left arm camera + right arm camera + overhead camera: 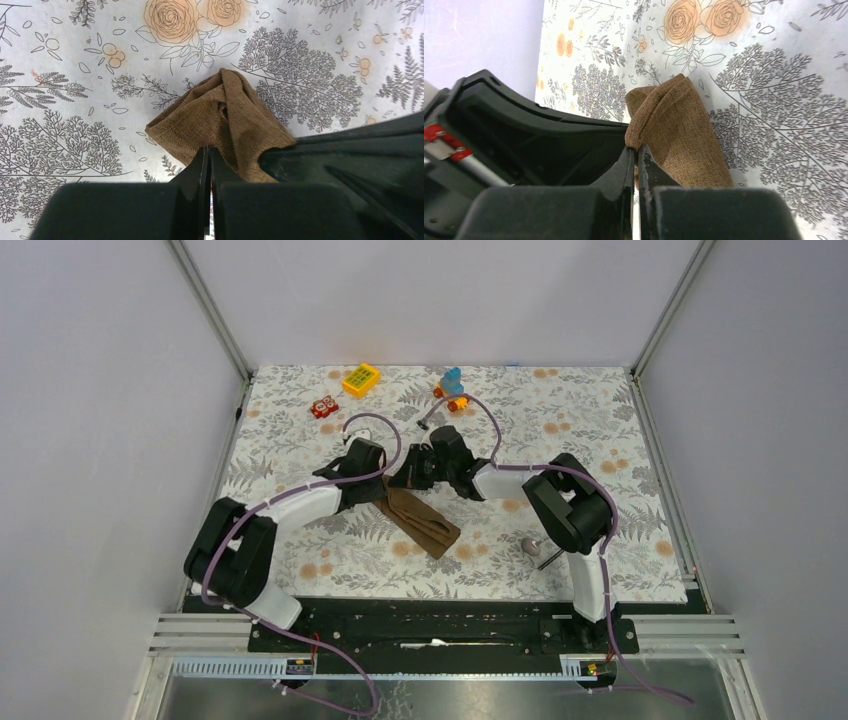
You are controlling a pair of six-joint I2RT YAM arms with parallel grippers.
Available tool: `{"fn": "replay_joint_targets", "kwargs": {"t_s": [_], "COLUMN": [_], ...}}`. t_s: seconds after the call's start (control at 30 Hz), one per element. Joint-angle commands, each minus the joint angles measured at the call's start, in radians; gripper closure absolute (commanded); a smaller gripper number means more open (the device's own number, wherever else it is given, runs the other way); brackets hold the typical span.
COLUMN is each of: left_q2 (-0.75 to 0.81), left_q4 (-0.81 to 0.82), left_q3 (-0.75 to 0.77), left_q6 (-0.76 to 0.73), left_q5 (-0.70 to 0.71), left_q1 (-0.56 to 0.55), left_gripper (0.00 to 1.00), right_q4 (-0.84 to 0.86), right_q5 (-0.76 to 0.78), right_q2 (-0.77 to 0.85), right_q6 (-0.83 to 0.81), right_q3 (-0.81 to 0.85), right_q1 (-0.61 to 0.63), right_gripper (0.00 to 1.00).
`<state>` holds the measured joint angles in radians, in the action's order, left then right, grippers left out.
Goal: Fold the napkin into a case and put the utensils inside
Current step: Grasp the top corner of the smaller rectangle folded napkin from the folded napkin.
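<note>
Two grippers meet at the far end of the napkin [422,523], which lies folded into a narrow brown strip on the tablecloth [600,420]. The left gripper [388,483] has its jaws pressed together on the cloth. In the left wrist view, the napkin [225,115] bunches directly ahead of the left gripper [207,150] and reaches its tips. The right gripper [415,476] is likewise clamped on the cloth. In the right wrist view, a folded edge of the napkin [679,125] is pinched at the right gripper [634,150], and the rest extends ahead and to the right of it.

From the two grippers, the strip's long axis runs diagonally toward the near right, its free end pointing away from both tools. The spoon [530,543] and stick [548,560] lie beside the right arm's elbow, well apart from the napkin.
</note>
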<state>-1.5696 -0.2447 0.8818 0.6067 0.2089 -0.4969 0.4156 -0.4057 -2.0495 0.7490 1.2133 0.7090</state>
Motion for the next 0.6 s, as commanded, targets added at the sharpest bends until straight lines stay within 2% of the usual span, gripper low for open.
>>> {"fn": "replay_joint_targets", "kwargs": {"t_s": [0.0,0.57], "left_q2": [0.094,0.13], "left_q4": [0.156,0.254], "left_q3": [-0.07,-0.135], "left_q6": [0.009,0.023], "left_q5": [-0.064,-0.161], "left_q1": [0.024,0.054], "left_gripper": [1.0,1.0], "right_q4": [0.066,0.092], "right_q5": [0.04,0.052], "right_q2": [-0.041,-0.119], "right_q6": [0.053,0.064], "right_q3": [0.008,0.021], "right_q1": [0.034,0.08], "right_gripper": [1.0,1.0]}}
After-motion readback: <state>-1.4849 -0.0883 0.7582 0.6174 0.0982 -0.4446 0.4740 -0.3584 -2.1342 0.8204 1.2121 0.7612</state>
